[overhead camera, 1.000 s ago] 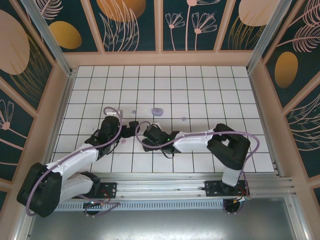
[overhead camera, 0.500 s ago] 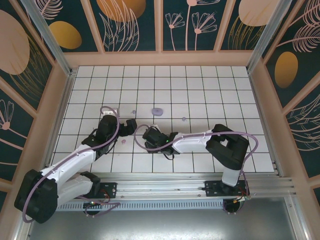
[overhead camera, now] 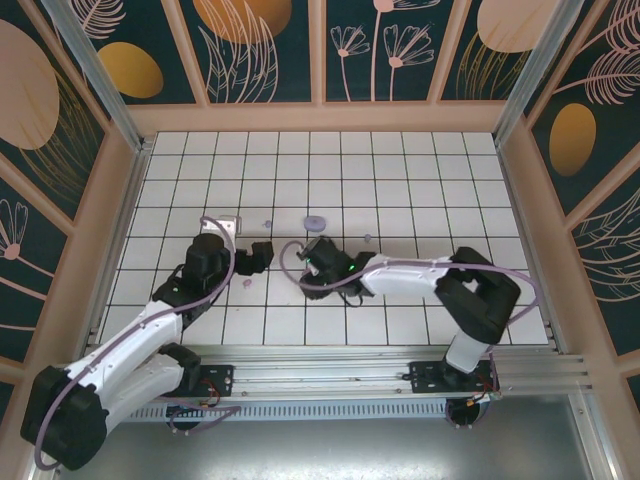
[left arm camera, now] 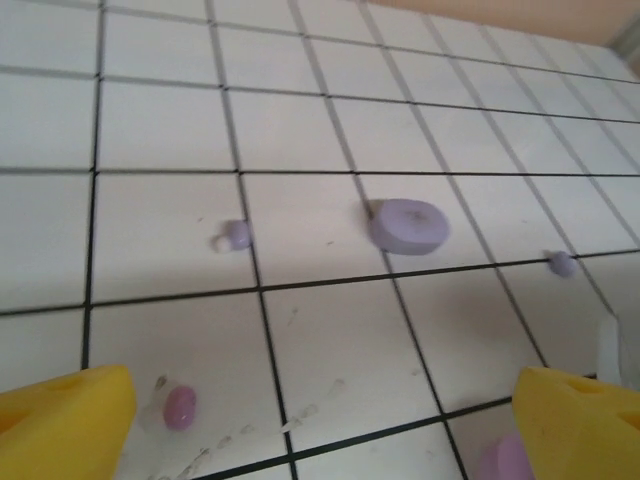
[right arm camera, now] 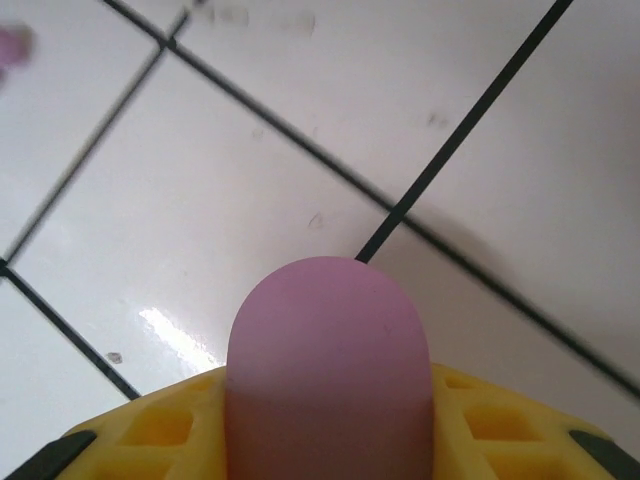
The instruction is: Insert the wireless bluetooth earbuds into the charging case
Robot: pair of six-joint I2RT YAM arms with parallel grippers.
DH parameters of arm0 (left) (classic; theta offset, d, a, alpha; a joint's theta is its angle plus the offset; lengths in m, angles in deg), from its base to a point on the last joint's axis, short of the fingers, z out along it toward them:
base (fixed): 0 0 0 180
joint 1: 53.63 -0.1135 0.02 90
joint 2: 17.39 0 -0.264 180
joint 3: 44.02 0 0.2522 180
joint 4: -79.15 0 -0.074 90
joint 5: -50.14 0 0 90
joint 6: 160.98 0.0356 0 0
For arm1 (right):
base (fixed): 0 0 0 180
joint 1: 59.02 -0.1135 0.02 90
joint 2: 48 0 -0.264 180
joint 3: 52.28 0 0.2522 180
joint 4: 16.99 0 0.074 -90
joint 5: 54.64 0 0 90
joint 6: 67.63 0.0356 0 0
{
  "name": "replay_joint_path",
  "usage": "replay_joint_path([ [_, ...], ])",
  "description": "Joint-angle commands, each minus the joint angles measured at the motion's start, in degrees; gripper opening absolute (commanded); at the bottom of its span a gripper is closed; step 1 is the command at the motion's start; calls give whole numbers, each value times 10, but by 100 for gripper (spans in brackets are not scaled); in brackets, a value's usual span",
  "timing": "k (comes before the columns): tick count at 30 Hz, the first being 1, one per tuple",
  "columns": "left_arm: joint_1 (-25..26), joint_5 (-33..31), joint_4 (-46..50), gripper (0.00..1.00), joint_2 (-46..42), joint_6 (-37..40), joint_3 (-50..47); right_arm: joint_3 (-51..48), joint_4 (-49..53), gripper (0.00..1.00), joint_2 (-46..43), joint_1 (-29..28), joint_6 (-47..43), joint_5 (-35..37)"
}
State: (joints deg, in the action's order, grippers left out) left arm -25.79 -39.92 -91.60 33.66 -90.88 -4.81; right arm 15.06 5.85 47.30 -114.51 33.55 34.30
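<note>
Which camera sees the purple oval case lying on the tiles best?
The left wrist camera: the case looks big, its oval shape plain. The top camera gives it as a tiny lilac spot. The right wrist camera looks at another rounded purple piece in the right pincer.

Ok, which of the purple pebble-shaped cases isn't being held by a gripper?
The lilac oval case lying flat on the white tiles, with nothing touching it. The other, the pink-purple rounded case, is clamped between the right gripper's yellow fingers.
</note>
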Motion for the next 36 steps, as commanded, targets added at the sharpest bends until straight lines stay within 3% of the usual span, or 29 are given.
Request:
replay_joint_path([
  [1,3,95,-63,93,-40,92,-18,24,60,17,-65,40,-128,-119],
  [8,3,292,-107,87,-21,104,13,84,153,14,-109,87,-285,-215],
  [10,3,361,-85,85,4,133,35,103,182,14,-107,91,-324,-241],
  [13,3,405,-55,84,15,194,46,149,242,14,-96,95,-364,-260],
  [19,3,440,-135,86,-20,247,17,204,315,14,-107,99,-433,-294],
  [26,4,489,-125,82,13,283,48,229,356,13,-148,99,-484,-301],
  [36,17,510,-91,76,63,314,97,254,390,14,-153,86,-496,-315],
])
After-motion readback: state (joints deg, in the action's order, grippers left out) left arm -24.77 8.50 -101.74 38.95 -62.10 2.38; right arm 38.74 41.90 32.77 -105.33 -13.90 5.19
